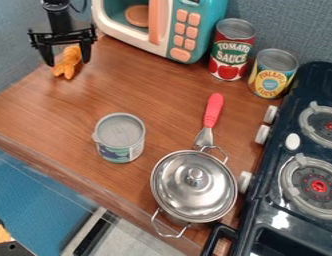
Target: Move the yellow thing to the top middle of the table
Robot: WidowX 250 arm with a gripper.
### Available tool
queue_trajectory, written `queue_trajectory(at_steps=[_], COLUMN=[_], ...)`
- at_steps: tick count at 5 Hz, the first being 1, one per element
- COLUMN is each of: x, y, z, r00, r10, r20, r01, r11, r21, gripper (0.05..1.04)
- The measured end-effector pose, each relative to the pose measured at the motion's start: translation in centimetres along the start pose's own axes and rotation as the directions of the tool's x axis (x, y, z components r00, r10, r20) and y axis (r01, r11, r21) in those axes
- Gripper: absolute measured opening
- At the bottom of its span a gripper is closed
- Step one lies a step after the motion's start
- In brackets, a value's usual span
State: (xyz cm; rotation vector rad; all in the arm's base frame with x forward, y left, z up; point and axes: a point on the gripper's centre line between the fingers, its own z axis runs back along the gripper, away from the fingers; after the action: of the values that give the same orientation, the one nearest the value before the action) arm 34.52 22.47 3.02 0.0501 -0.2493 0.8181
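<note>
Yellow thing (67, 62): lay at the far left of the wooden table (58, 110), near the corner, between the fingers of the gripper (68, 63). Hung there with jaws spread apart, one on each side; cannot tell from this angle whether touching or merely close.

Next, grey-topped can (120, 140): stood upright left of the middle, towards the near edge, well apart from the yellow thing. Toy microwave (158, 30): stood at the far edge, right of the gripper, teal and white with an orange handle and buttons, and held a round orange plate (136, 15) inside.

Lidded metal pot (194, 186): sat at the near edge, right of the grey-topped can. Spatula (211, 112): lay just beyond, red handle pointing to the far side, metal end beside the pot's far handle.

Red-labelled can (231, 50): stood upright just right of the microwave. Yellow-labelled can (272, 74): stood upright close by, farther right. Dark toy stove (272, 165): filled the right side, with two round burners and white knobs facing left.
</note>
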Motion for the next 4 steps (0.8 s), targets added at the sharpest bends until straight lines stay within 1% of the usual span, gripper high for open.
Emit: queue_trajectory(at_steps=[1,2,3,4], x=[-0.3,-0.4,-0.7,-2.4], y=[-0.1,-0.4,-0.9,-2.2], z=[-0.9,-1.0,-1.1,-0.4], r00=[0.999,0.998,0.997,0.991], r10=[-0.012,-0.048,-0.051,-0.111], r20=[-0.035,-0.044,-0.055,-0.074], r01=[0.011,0.047,0.048,0.105], r11=[1.0,0.999,0.997,0.991], r21=[-0.008,-0.027,-0.054,-0.077], gripper=[0.946,0.652,0.429,0.387])
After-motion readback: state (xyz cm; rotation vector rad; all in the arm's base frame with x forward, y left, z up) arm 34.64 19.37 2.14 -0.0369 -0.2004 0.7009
